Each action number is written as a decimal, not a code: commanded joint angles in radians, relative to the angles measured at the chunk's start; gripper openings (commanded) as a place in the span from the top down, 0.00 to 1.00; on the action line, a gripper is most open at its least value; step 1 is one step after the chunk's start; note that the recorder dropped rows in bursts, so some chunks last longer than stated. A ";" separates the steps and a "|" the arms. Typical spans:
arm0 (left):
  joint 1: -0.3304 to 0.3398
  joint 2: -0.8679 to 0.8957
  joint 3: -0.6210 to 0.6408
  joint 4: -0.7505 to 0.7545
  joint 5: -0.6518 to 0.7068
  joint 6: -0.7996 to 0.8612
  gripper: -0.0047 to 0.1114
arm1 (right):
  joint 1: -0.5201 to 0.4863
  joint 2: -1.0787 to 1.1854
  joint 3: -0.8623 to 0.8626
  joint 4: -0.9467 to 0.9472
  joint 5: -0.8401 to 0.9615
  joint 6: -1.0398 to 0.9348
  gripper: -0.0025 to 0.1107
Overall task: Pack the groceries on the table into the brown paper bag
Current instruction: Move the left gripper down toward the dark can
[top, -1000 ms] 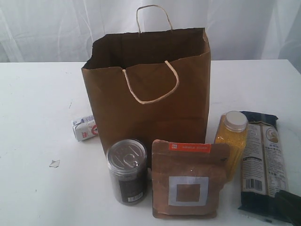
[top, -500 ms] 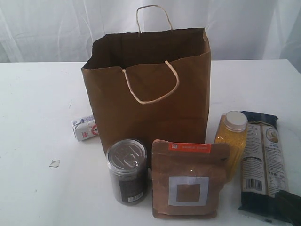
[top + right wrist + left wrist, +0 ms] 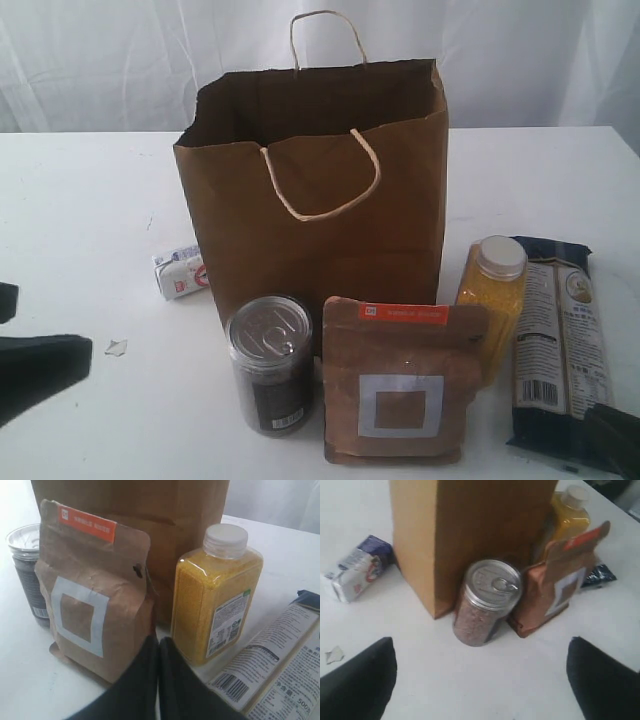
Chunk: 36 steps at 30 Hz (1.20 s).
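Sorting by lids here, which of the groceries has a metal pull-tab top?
The clear pull-tab can, standing beside the brown pouch; the yellow-grain bottle has a white cap instead.

On your white table [image 3: 80,200] the brown paper bag [image 3: 320,200] stands upright. Before it you see the can [image 3: 270,365], brown pouch [image 3: 400,395] and yellow-grain bottle [image 3: 492,300] standing. The dark-blue packet [image 3: 560,340] lies flat beside the bottle, and the carton [image 3: 180,272] beside the bag, with a paper scrap [image 3: 116,347] near it.

The brown paper bag [image 3: 330,220] is standing open on the white table [image 3: 80,200]. The pull-tab can [image 3: 270,362] and brown pouch [image 3: 400,385] are standing upright before it. The yellow-grain bottle [image 3: 490,300] and flat dark-blue packet [image 3: 560,350] are sitting right of it, and the small carton [image 3: 180,272] is lying left.
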 commanded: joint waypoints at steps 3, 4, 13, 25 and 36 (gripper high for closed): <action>-0.178 0.120 0.058 -0.147 -0.184 0.151 0.17 | -0.005 -0.003 0.005 -0.001 -0.009 0.003 0.98; -0.213 0.137 0.077 -0.147 -0.242 0.158 0.17 | -0.005 -0.003 0.005 -0.001 -0.009 0.003 0.98; -0.485 0.454 0.132 -0.138 -0.746 0.160 0.17 | -0.005 -0.003 0.005 -0.001 -0.009 0.003 0.98; -0.485 0.699 0.054 -0.091 -0.900 0.019 0.17 | -0.005 -0.003 0.005 -0.001 -0.009 0.003 0.98; -0.521 0.761 0.046 -0.086 -0.983 -0.051 0.17 | -0.005 -0.003 0.005 -0.001 -0.009 0.003 0.98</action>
